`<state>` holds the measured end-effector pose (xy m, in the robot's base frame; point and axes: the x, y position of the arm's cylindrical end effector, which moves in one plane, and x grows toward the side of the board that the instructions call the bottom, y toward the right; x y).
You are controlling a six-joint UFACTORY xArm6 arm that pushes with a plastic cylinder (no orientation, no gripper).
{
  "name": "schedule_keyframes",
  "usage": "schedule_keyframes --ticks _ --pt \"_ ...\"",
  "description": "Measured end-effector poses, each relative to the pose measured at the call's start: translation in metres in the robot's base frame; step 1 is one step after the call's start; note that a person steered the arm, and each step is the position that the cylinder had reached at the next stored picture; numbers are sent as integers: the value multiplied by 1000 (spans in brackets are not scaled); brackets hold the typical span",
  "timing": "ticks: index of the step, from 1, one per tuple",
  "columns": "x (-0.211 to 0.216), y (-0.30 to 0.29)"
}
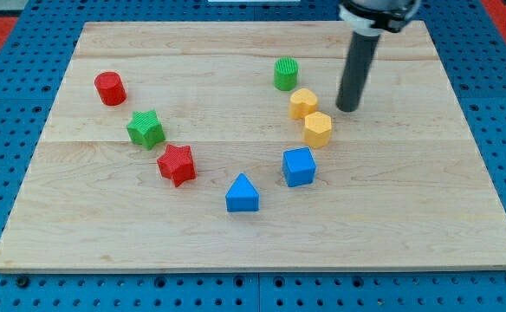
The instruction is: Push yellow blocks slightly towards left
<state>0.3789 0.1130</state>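
Eight blocks on the wooden board [426, 173]: two yellow, two green, two red, two blue. The yellow blocks [311, 117], touching, run diagonally at centre-right. My tip [347, 109], a bare rod holding nothing, stands just right of them.

6 other blocks [176, 164] (wooden board [409, 208]).
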Motion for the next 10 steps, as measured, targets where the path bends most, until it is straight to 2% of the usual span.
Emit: schedule_keyframes --ticks 1,2,3,4,5,7,8,10 --pt "0 -30" --pt "0 -25" --pt "4 19" --pt "36 13" --pt "47 13" --pt "50 -20" --pt "31 -17" --pt "26 -65"
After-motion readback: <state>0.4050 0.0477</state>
